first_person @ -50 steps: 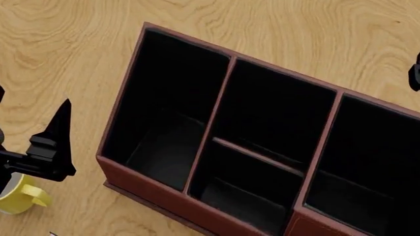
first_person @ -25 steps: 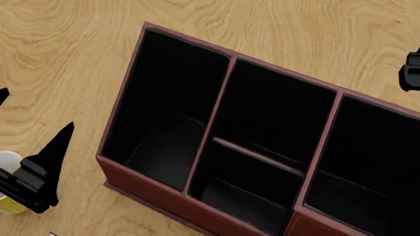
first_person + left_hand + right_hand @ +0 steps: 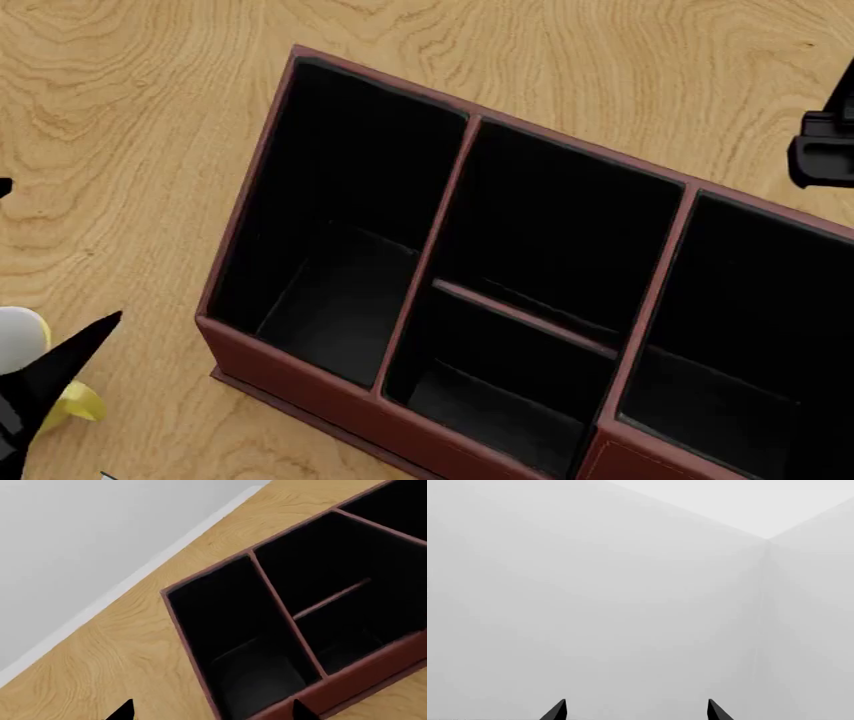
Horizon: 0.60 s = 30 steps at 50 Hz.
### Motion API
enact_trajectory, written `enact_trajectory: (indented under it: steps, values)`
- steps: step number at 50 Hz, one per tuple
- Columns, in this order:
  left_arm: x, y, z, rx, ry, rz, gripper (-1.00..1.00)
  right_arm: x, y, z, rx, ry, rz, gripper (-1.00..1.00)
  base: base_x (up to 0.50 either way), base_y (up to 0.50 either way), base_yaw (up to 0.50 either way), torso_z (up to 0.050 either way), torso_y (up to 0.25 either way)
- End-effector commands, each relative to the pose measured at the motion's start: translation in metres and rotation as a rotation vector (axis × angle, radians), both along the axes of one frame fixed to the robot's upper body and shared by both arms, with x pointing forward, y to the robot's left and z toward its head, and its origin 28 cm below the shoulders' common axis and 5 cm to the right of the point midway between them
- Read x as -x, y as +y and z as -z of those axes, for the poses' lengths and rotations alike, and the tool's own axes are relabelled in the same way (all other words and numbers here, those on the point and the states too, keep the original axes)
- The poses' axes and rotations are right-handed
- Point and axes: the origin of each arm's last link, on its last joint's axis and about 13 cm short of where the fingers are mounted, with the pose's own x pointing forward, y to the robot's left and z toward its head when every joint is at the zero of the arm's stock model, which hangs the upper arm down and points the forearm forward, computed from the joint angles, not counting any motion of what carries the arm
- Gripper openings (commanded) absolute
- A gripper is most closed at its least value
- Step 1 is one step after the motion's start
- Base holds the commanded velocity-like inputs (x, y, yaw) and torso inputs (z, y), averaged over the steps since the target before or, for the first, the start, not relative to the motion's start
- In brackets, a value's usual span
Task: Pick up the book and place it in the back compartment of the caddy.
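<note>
Caddy (image 3: 441,440): on table (image 3: 120,120), cells unoccupied.
Back compartment (image 3: 574,230): unoccupied.
Book: out of view.
Left tool (image 3: 210,711): spread wide, beside mug (image 3: 24,345).
Right tool (image 3: 636,711): spread wide, facing wall.

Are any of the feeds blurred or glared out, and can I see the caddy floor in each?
Head view: sharp, flat light, no glare; the caddy lining is so dark its floors show only as faint grey patches. Left wrist view: somewhat blurred by motion, caddy cells equally dark. Right wrist view: only pale blank walls with no caddy in it, right gripper tips apart at the edge.
</note>
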Motion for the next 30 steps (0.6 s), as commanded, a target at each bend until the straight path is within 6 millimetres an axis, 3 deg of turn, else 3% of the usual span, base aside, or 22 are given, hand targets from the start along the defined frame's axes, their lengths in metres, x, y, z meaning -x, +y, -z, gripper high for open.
enact_trajectory:
  steps: [1,12,30]
  values:
    - [0.010,0.010,-0.017,-0.105,0.062,0.071,1.00,-0.001,0.001,0.000,0.006,0.003,-0.004,1.00,0.00,0.00,0.00,0.000,0.000]
    - [0.017,0.019,-0.024,-0.233,0.127,0.206,1.00,-0.001,0.003,0.000,0.009,0.004,-0.006,1.00,0.00,0.00,0.00,0.000,0.000]
    - [0.025,0.018,-0.019,-0.313,0.188,0.264,1.00,-0.002,0.004,-0.001,0.011,0.006,-0.010,1.00,0.00,0.00,0.00,0.000,0.000]
